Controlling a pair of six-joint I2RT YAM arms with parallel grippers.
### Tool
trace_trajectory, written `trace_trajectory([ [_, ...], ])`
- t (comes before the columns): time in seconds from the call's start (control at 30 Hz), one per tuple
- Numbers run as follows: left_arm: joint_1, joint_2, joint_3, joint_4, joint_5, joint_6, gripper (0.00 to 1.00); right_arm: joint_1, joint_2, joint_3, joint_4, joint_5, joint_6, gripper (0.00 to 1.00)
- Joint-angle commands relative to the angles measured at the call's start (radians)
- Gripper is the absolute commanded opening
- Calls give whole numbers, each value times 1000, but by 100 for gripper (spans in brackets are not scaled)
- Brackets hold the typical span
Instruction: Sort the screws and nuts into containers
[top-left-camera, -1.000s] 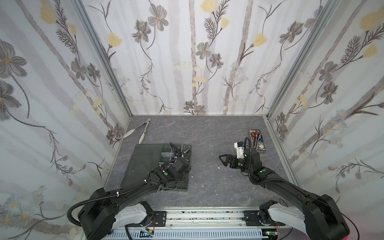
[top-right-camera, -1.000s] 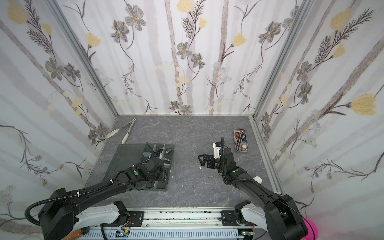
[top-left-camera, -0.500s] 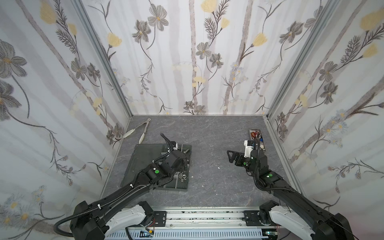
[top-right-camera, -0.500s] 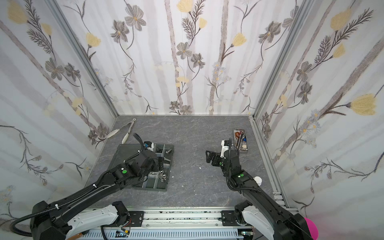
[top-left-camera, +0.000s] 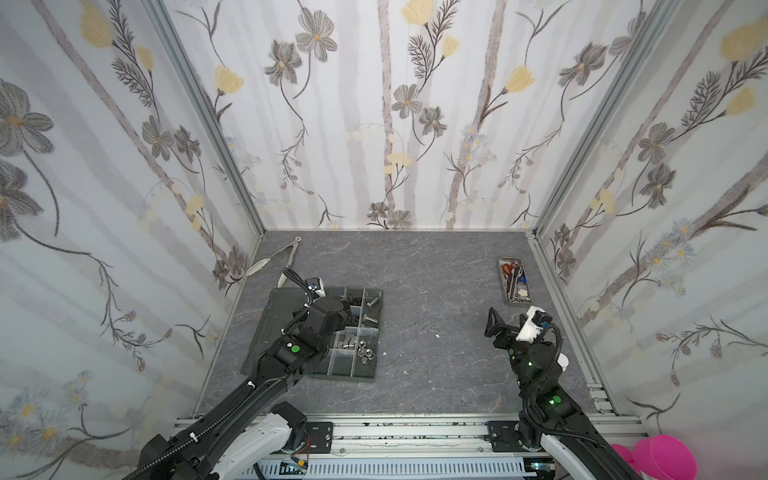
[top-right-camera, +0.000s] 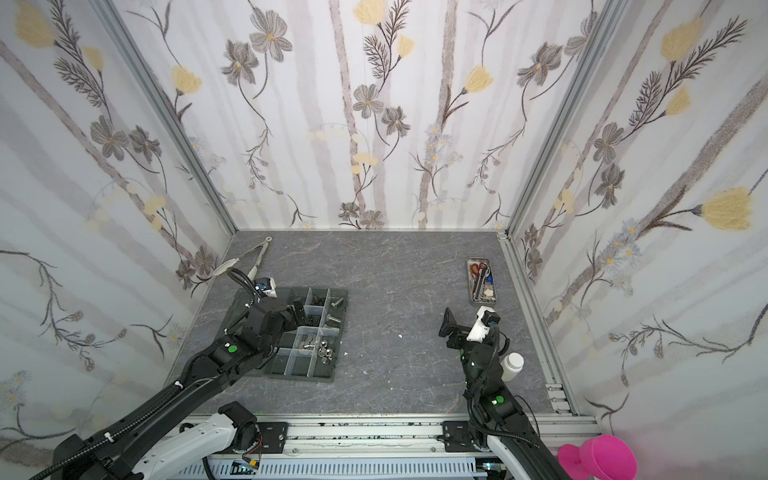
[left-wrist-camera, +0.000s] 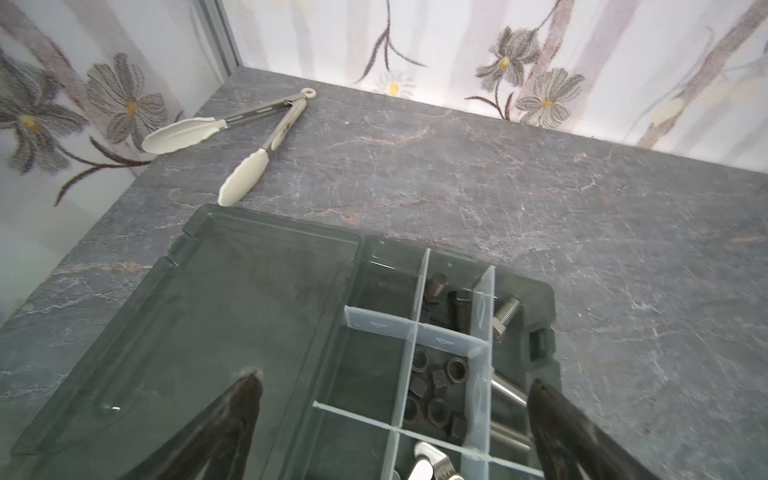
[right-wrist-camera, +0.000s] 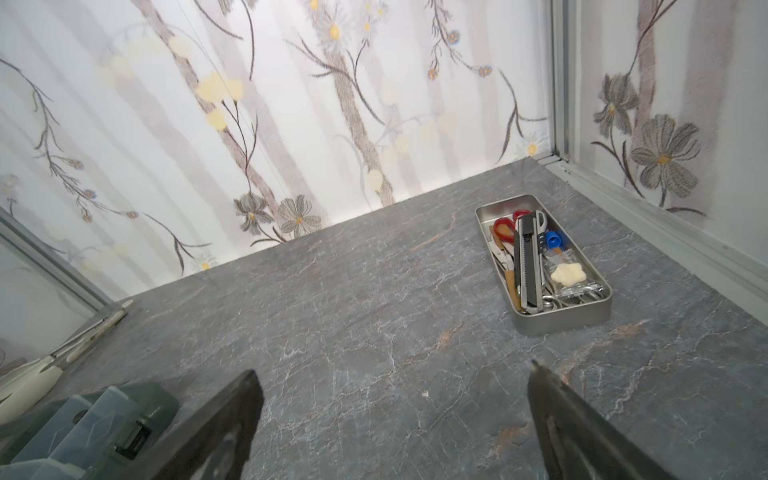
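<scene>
**Left arm over the tray, right arm standing off.** In both top views the organiser tray (top-left-camera: 370, 377) lies lower left of centre, with its smoky translucent lid (left-wrist-camera: 249, 316) folded out toward the left edge of the frame. Your left gripper (left-wrist-camera: 392, 384) hangs directly over the tray, jaws spread fully wide and holding nothing. The containers (left-wrist-camera: 376, 325), cells walled by clear plastic dividers, sit straight beneath and just ahead of its fingertips.

Your right gripper (right-wrist-camera: 392, 374) is equally wide and empty. It hovers over bare table (right-wrist-camera: 374, 291) at lower right, well apart from the tray, so the left arm is plainly the nearer.

The screws (left-wrist-camera: 462, 309) are stubby threaded cylinders, some matt black and some bright silver. The silver ones fill the cells along the tray's right edge, their long axes lying across or aslant. The nuts (left-wrist-camera: 436, 386) are small hexagonal rings heaped in cells, with a shiny wing nut (left-wrist-camera: 432, 461) in a neighbouring cell.

You see no loose fastener on the grey marbled surface, so sorting looks finished or nearly so. The tongs (left-wrist-camera: 286, 122) and the metal tray (right-wrist-camera: 561, 322) of scissors lie apart from this work.
</scene>
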Motion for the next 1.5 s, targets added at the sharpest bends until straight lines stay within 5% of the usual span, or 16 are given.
trace_trajectory([
  [0.0, 50, -20, -39, 189, -37, 39, 100, -8, -48, -14, 113, 67, -64, 99],
  [0.3, 103, -24, -163, 580, -128, 219, 100, -22, 148, -28, 277, 135, -89, 100],
  [0.5, 214, 47, -351, 1050, -29, 331, 100, -42, 432, 18, 452, 202, -130, 100],
  [0.63, 317, 207, -323, 1080, 59, 334, 100, -73, 541, 73, 496, 204, -188, 100],
  [0.9, 371, 525, -246, 1244, 104, 460, 100, -189, 534, 50, 501, 187, -206, 100],
  [1.03, 421, 634, -257, 1338, 110, 412, 100, -210, 538, 25, 525, 186, -217, 100],
  [1.3, 516, 647, -264, 1342, 237, 331, 100, -224, 628, 23, 682, 105, -230, 100],
  [1.47, 472, 695, -445, 1759, 154, 364, 100, -221, 630, 23, 716, 97, -213, 100],
])
